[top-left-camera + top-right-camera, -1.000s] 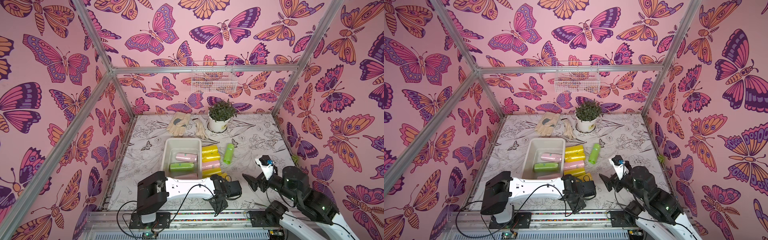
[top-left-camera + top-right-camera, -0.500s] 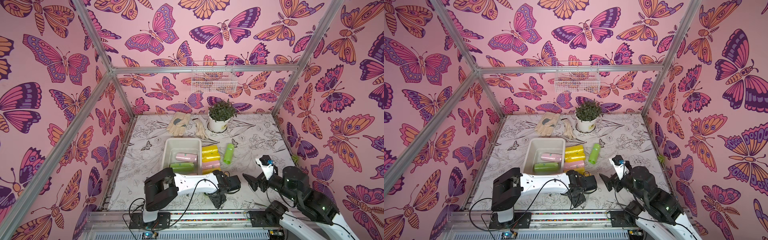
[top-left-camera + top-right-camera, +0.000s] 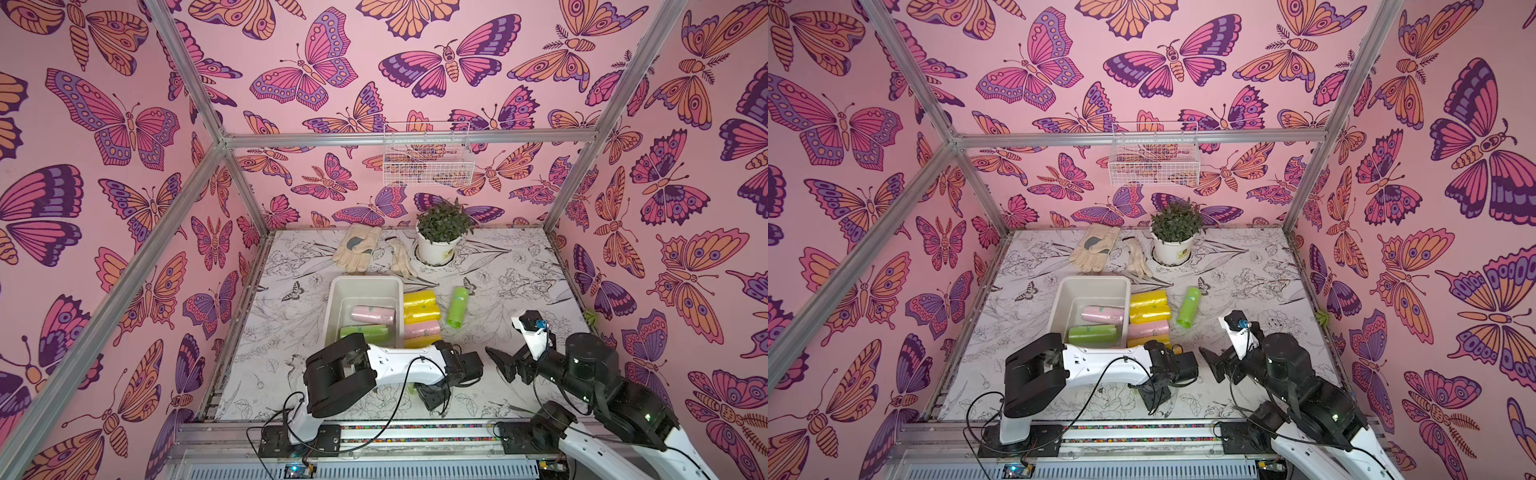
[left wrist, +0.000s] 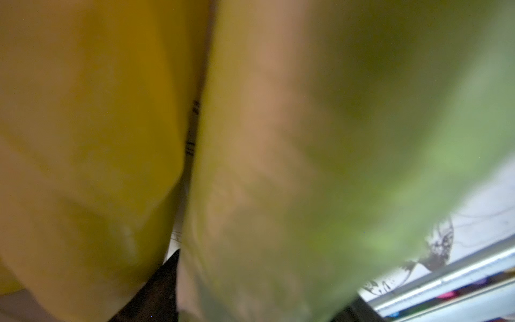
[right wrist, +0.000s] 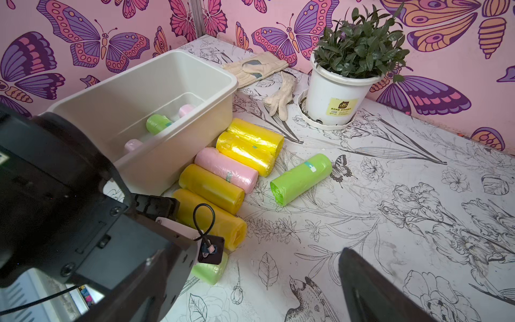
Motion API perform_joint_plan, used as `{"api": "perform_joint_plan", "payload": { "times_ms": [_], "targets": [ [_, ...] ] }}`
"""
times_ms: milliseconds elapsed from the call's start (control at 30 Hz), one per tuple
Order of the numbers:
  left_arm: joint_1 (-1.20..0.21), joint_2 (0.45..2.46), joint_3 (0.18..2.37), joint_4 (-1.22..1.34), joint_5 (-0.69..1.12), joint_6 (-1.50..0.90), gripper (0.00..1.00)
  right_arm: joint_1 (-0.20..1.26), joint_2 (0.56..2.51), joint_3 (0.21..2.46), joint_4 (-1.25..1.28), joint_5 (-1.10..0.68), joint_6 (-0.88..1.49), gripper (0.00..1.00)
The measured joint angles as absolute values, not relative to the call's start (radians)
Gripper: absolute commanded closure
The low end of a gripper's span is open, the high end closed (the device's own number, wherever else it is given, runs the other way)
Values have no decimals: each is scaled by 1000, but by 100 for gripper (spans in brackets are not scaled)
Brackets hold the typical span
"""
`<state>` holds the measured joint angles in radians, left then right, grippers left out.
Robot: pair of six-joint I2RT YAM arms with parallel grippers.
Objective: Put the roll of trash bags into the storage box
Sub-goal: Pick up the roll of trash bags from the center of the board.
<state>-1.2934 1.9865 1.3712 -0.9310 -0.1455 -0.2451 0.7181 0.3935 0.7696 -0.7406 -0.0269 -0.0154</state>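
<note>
Floral table (image 3: pixel 519 266). Left gripper (image 3: pixel 434 401) has dropped over the pale green roll (image 5: pixel 210 270), at the 6 o'clock end of the row (image 3: pixel 419 320), 5 o'clock of the box (image 3: pixel 365 281). Its fingers: we cannot tell. Right gripper (image 3: pixel 505 365) spread, empty. Grasp imminent, we judge.

The left arm (image 3: pixel 399 365) has a smooth white curved link set between boxy matte-black joint housings (image 3: pixel 336 374). A thin black cable (image 3: pixel 401 399) loops loosely along it down to a black base plate (image 3: pixel 299 440). The right arm (image 3: pixel 590 361) is mostly black, with round drum-like joints, tiny green lights (image 3: pixel 646 415) and a white lower link (image 3: pixel 598 453). Its white wrist bracket (image 3: pixel 530 332) carries a blue connector (image 3: pixel 539 324). The right tool (image 3: pixel 498 368) has black tapered fingers (image 3: pixel 498 359). In the right wrist view, small screws (image 5: pixel 114 211) dot the left arm's black casing.
</note>
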Motion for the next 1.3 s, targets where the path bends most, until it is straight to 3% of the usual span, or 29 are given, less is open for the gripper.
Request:
{"api": "perform_joint_plan", "payload": {
  "times_ms": [133,333,467,667,833,1067,1300],
  "targets": [
    [-1293,1988,1372,-928,-144,-232,32,718,393,769,-741,-27,-15,1],
    [-1294,1996,1384,-921,-126,-207,51,718,393,769,-741,-27,-15,1],
    [-1294,2000,1388,-910,-123,-194,52,718,391,769,-741,-27,-15,1],
    [-1291,1997,1389,-908,-123,-192,79,718,389,769,-741,-27,-15,1],
    [-1290,1977,1375,-894,-126,-187,91,718,385,769,-740,-26,-15,1],
    [-1290,1818,1348,-913,-181,-149,100,718,385,767,-740,-23,-15,1],
    [-1289,1598,1394,-1017,-310,-48,100,718,377,764,-741,-18,-15,1]
  ]
}}
